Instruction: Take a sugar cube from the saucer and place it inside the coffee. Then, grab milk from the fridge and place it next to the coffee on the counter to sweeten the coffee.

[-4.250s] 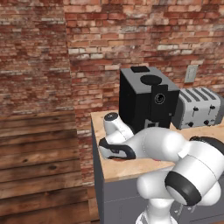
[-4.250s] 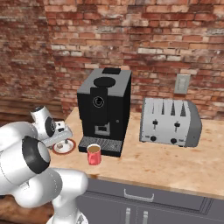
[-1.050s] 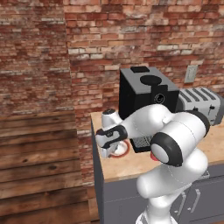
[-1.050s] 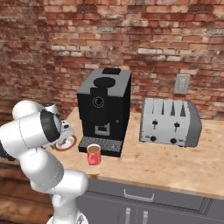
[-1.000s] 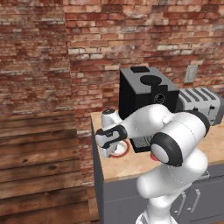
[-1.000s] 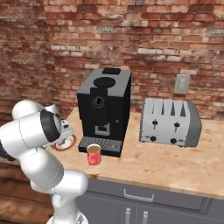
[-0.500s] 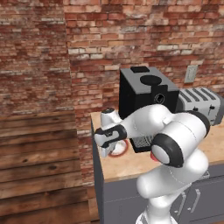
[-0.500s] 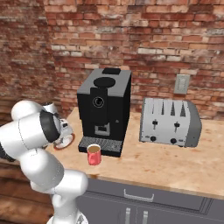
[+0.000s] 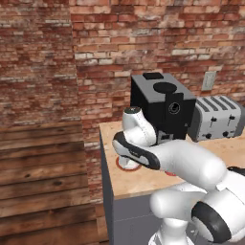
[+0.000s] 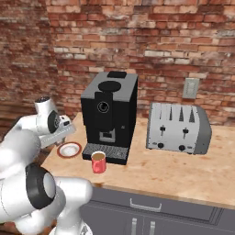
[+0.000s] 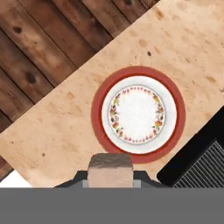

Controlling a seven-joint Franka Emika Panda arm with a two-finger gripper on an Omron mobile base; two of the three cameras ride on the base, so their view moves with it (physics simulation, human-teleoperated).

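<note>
item: sugar cube (image 11: 110, 170), a tan-grey lump pinched between the closed fingers of the gripper (image 11: 110, 178), held up above the counter (image 11: 65, 127); seen in the hand view.
item: saucer (image 11: 138, 114), round, white centre with a floral ring and a red-brown rim, bare, lying on the counter directly below the hand; also at (image 10: 69, 149) and (image 9: 128, 164).
item: coffee (image 10: 98, 162), red mug with brown liquid, standing just in front of the black coffee machine (image 10: 109, 116), to the right of the saucer and near it.
item: toaster (image 10: 179, 128), silver, well apart from the mug.
step in hand, by judgement: first step, cube gripped and lifted, not yet in the mug.
next move calls for: carrying the hand sideways until it hangs over the mug's mouth, lowering it close, then opening the fingers so the cube drops inside without tipping the mug.
</note>
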